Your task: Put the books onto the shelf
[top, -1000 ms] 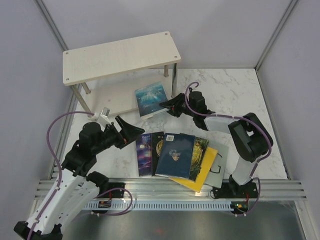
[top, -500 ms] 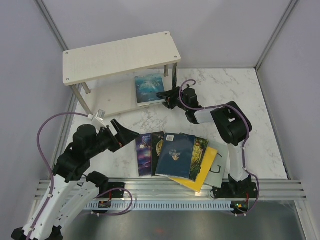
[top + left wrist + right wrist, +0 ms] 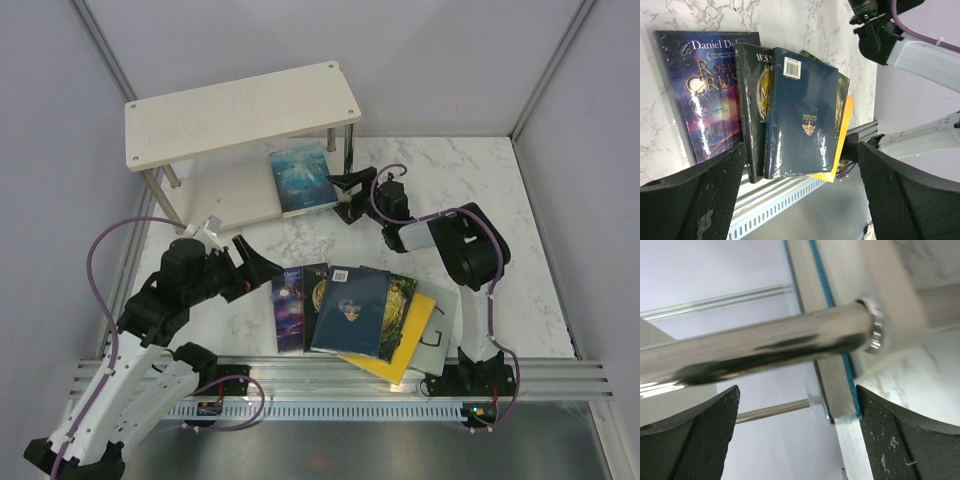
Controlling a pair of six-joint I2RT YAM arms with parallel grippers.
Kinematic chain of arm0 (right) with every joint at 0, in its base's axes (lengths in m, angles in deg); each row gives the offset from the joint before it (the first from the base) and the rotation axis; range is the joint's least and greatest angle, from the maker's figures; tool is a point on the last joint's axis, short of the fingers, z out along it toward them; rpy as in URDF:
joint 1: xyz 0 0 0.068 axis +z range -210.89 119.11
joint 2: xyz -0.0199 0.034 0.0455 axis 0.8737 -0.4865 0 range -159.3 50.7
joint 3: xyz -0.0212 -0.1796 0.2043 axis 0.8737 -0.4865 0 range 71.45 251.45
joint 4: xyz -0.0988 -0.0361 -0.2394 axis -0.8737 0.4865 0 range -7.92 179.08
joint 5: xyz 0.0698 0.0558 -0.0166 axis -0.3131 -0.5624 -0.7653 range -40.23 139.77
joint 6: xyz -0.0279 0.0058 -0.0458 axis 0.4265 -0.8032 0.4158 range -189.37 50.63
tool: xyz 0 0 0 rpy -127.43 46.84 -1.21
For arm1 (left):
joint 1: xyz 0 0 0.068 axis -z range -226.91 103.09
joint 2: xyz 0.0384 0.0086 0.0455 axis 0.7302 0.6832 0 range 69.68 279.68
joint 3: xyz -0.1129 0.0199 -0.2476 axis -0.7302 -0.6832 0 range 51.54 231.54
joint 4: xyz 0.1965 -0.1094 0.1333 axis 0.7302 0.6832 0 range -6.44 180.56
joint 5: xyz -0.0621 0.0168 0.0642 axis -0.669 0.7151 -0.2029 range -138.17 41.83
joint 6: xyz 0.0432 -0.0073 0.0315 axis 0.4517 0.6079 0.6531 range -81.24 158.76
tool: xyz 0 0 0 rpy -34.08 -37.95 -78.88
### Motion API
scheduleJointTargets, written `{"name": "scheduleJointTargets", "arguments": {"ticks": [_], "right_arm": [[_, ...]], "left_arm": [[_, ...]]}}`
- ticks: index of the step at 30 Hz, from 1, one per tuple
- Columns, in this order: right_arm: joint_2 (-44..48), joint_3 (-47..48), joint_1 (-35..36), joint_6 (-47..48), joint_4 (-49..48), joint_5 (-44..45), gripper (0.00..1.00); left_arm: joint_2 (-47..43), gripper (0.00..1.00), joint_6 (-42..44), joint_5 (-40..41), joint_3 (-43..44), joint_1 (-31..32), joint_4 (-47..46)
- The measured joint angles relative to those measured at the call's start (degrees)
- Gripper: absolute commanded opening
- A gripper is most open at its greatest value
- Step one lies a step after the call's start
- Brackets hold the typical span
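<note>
Top external view showed a white marble-patterned table (image 3: 500, 200) closed in by plain pale grey walls (image 3: 450, 60), with metal frame posts in the corners and ribbed aluminium rails (image 3: 330, 375) along the near edge; the shelf (image 3: 240, 115) stood at the far left of the table, its pale top board on thin chrome legs; a teal-blue book (image 3: 302, 178) lay flat on the lower board (image 3: 230, 195), partly out from under the top one; the right gripper (image 3: 342, 195) sat just beside that book's right edge with its jaws spread and nothing between them but a chrome pole (image 3: 765, 347), seen close in the right wrist view; the other books (image 3: 350, 310) lay fanned and overlapping on the marble near the rails, purple at the left, a navy one on top, yellow and pale grey at the right; the left gripper (image 3: 255, 258) hung just left of them, jaws wide apart and empty.
</note>
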Motion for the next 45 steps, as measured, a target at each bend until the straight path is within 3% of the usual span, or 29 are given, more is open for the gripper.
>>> {"name": "scheduleJointTargets", "arguments": {"ticks": [9,15,24,29,37,45], "right_arm": [[6.0,-11.3,-3.8,3.7,9.3,-1.9,0.98],[16.3,-14.0,-7.4,9.7,19.0,-3.4,0.98],[44.3,-10.1,-8.2,33.0,52.6,-0.3,0.98],[58.8,-12.6,-8.2,39.5,66.7,0.4,0.95],[78.5,-28.0,-6.2,38.9,81.9,-1.0,0.91],[80.7,-32.2,-0.1,35.1,82.1,-2.1,0.88]], "left_arm": [[4.2,0.94,2.1,-0.6,-0.2,0.0,-0.8],[7.7,0.93,4.0,-5.0,-2.8,0.0,-3.9],[12.5,0.92,4.1,-14.8,-12.5,1.1,-16.0],[18.8,0.93,2.5,-18.3,-15.2,3.8,-26.3],[29.7,0.92,-0.4,-21.1,-16.9,7.0,-40.2],[37.5,0.91,-0.5,-21.2,-16.6,12.3,-45.6]]}}
